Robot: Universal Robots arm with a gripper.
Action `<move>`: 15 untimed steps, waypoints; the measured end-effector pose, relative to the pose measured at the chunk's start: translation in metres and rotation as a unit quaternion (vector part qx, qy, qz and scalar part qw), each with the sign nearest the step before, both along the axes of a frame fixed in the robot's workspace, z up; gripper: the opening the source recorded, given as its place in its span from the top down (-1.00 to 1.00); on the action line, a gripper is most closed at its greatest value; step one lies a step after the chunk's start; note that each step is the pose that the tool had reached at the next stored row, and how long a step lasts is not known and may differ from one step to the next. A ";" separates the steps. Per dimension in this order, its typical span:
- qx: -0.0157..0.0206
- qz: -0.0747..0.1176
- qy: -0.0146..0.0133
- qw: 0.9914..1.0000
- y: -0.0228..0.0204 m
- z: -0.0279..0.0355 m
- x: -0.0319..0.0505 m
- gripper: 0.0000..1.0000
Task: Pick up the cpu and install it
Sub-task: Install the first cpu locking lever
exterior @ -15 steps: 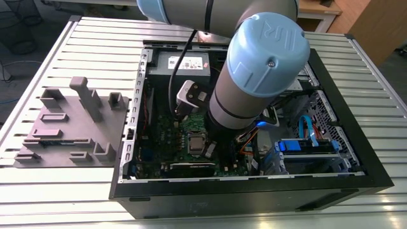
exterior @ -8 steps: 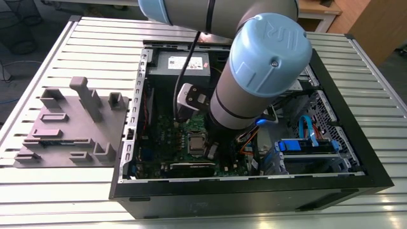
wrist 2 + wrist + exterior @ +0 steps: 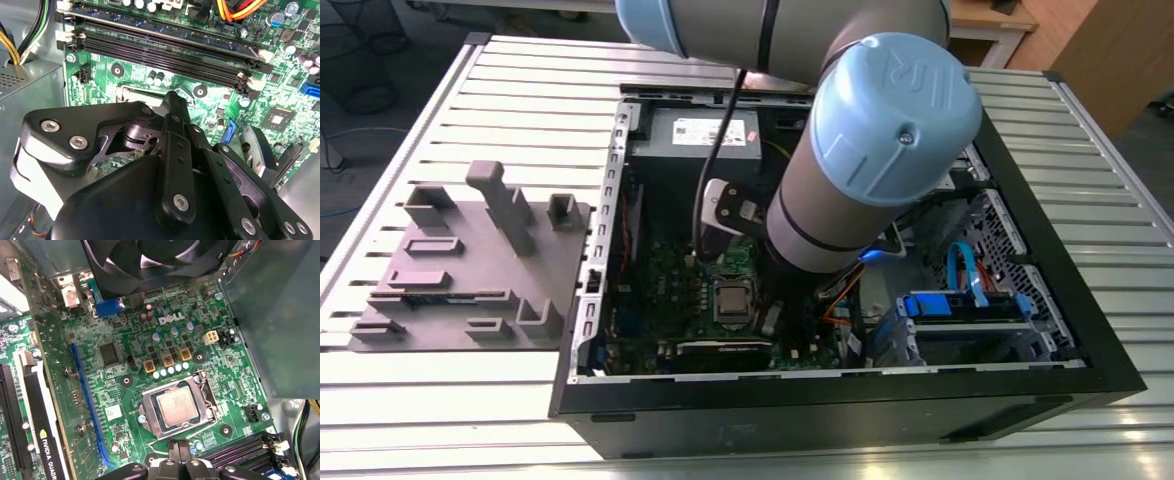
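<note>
The cpu lies flat in its socket near the middle of the green board. The gripper hangs just beside it with fingers pressed together, holding nothing. Best to check it sits level.

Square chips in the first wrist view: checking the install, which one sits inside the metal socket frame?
The cpu, silver-topped; the smaller black chip sits bare on the board.
</note>
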State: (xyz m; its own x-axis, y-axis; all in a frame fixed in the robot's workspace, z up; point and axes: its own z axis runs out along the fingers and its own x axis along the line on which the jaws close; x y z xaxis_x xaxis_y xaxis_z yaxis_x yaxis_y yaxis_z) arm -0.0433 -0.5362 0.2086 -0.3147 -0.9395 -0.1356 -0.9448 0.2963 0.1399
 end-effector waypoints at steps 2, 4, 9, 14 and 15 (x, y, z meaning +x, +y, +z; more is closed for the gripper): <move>0.000 0.000 0.000 1.000 0.0000 -0.0020 0.0000 0.78; 0.000 0.000 0.000 1.000 0.0000 -0.0028 0.0000 0.78; 0.000 0.000 0.000 1.000 0.0000 -0.0038 0.0000 0.78; 0.000 0.001 0.000 1.000 0.0001 -0.0062 0.0001 0.78; -0.001 0.001 0.000 1.000 0.0001 -0.0071 0.0001 0.78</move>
State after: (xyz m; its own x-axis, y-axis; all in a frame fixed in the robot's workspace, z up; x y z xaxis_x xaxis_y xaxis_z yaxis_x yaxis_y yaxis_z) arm -0.0432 -0.5361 0.2015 -0.3130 -0.9402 -0.1344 -0.9453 0.2947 0.1396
